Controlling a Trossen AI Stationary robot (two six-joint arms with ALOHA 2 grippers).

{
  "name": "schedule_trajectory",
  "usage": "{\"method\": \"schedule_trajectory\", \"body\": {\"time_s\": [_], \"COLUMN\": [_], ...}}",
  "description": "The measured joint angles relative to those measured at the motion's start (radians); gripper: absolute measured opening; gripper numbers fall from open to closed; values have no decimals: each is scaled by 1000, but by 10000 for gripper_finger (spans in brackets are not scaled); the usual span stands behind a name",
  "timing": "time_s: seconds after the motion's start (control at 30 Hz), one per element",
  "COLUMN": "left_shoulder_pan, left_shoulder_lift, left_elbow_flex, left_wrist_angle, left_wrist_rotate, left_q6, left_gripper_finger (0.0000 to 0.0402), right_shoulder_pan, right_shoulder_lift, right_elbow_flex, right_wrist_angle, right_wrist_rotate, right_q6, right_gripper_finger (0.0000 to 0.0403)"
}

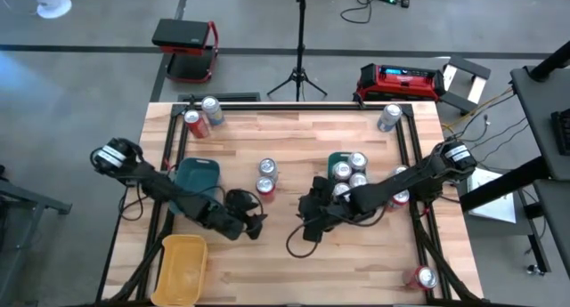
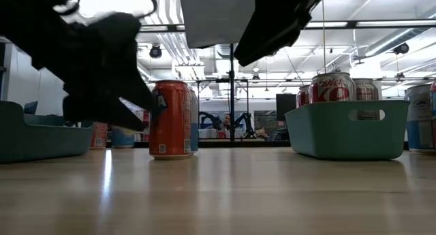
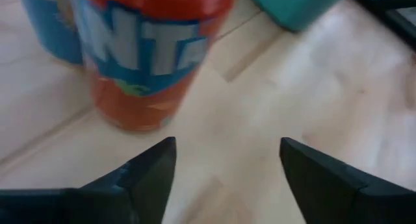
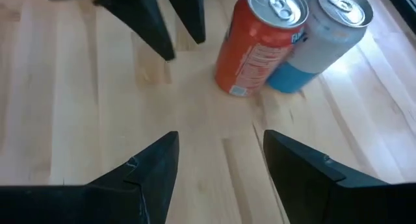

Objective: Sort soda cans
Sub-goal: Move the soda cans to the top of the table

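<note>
With both tools gaping and empty, the orange can (image 1: 265,187) stands upright mid-bench beside a blue can (image 4: 320,42), just ahead of the left tool (image 3: 227,162); right tool (image 4: 221,152) sits farther off

The orange can (image 3: 151,55) is blurred, its top cut off by the frame edge.

bare wood lies between both open end effectors; orange can (image 4: 257,45) stands just beyond.
</note>
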Motion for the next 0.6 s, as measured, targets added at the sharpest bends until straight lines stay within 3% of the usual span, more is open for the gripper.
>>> {"method": "schedule_trajectory", "body": {"time_s": [0.4, 0.5, 0.6], "left_shoulder_pan": [54, 61, 76], "left_shoulder_lift": [89, 92, 90], "left_elbow_flex": [0, 0, 0], "left_wrist_angle": [80, 68, 72], "left_wrist_rotate": [77, 55, 17], "left_q6": [1, 12, 58], "left_gripper_finger": [63, 18, 6], "right_shoulder_pan": [10, 22, 33], "right_shoulder_lift": [3, 3, 3], "right_elbow_flex": [-40, -47, -51], "right_wrist_angle": [-2, -2, -1], "right_wrist_rotate": [0, 0, 0], "right_q6": [50, 51, 51], "right_gripper_finger": [219, 219, 221]}}
